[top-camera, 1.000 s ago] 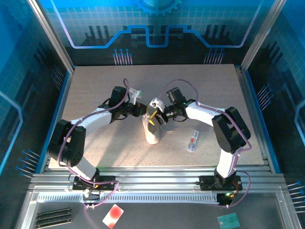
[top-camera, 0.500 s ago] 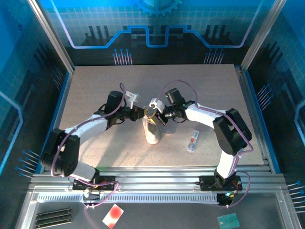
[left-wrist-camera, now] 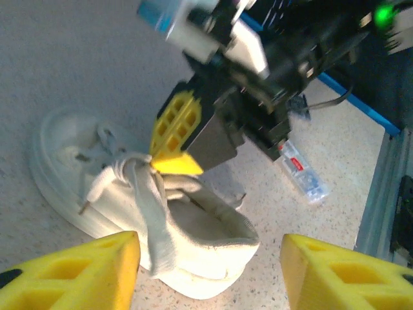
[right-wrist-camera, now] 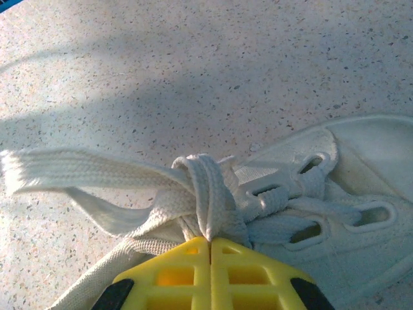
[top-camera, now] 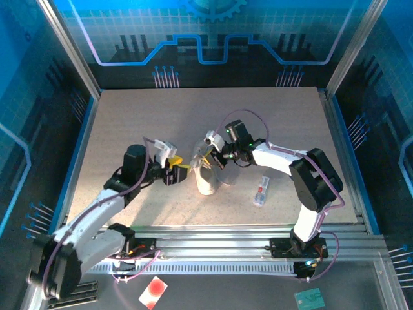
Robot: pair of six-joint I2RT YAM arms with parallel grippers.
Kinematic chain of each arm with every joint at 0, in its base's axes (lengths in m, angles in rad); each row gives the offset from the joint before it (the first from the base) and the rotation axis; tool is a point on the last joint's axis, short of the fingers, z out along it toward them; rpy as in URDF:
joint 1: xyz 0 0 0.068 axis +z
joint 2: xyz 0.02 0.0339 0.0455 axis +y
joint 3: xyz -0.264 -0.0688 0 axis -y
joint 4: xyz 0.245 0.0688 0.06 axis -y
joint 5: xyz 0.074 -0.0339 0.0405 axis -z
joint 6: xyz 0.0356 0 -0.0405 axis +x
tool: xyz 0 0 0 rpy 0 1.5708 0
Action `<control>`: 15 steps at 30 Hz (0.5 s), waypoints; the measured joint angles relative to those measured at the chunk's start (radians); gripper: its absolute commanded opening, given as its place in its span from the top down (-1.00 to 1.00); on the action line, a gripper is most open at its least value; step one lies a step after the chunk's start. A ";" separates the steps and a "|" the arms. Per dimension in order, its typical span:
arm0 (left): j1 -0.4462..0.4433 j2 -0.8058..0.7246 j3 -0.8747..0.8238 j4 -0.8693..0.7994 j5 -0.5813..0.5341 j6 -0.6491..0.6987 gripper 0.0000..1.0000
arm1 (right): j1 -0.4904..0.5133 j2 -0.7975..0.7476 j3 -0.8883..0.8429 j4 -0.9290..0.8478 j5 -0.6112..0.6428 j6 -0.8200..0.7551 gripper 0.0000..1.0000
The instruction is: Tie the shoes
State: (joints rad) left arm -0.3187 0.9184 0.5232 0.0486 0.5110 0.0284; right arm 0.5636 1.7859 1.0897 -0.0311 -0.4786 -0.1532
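**A:** What lies closest to the near edge of the tabletop (top-camera: 129,116)?

**B:** A small flat white item with red marks (top-camera: 261,191), right of the middle and well apart from everything else. In the left wrist view it lies (left-wrist-camera: 300,171) beyond the shoe.

**A:** And the sneaker?

**B:** The white sneaker (top-camera: 206,181) rests on its sole a little nearer than the tabletop's centre, roughly midway between the left and right edges. Its open heel end faces the left wrist camera (left-wrist-camera: 193,258).

**A:** What about the left gripper?

**B:** The left gripper (top-camera: 181,169) hangs just beside the sneaker on its left. Its yellow fingers (left-wrist-camera: 84,271) are spread wide with nothing between them.

**A:** Further back?

**B:** The right gripper (top-camera: 208,157) is over the far end of the sneaker. Its yellow fingertips are pressed together, pinching the laces (right-wrist-camera: 200,187) where they bunch above the eyelets. The left wrist view shows the same pinch, with the tip (left-wrist-camera: 174,139) against the gathered laces (left-wrist-camera: 129,171). From the right wrist, one flat strand runs off to the left and another trails down onto the speckled surface.
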 measured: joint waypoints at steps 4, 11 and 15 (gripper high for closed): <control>0.000 -0.090 0.000 0.005 -0.037 0.136 -0.51 | 0.000 0.000 0.000 0.000 0.000 0.008 1.00; 0.002 0.293 0.195 -0.028 -0.008 0.407 -0.52 | -0.004 0.000 0.000 0.001 -0.013 0.033 1.00; 0.022 0.521 0.352 -0.054 0.064 0.514 -0.38 | -0.021 0.000 0.002 0.004 -0.054 0.061 1.00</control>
State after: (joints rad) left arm -0.2966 1.4391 0.8749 -0.0051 0.5751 0.5426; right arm 0.5423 1.7863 1.0920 -0.0269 -0.5327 -0.0917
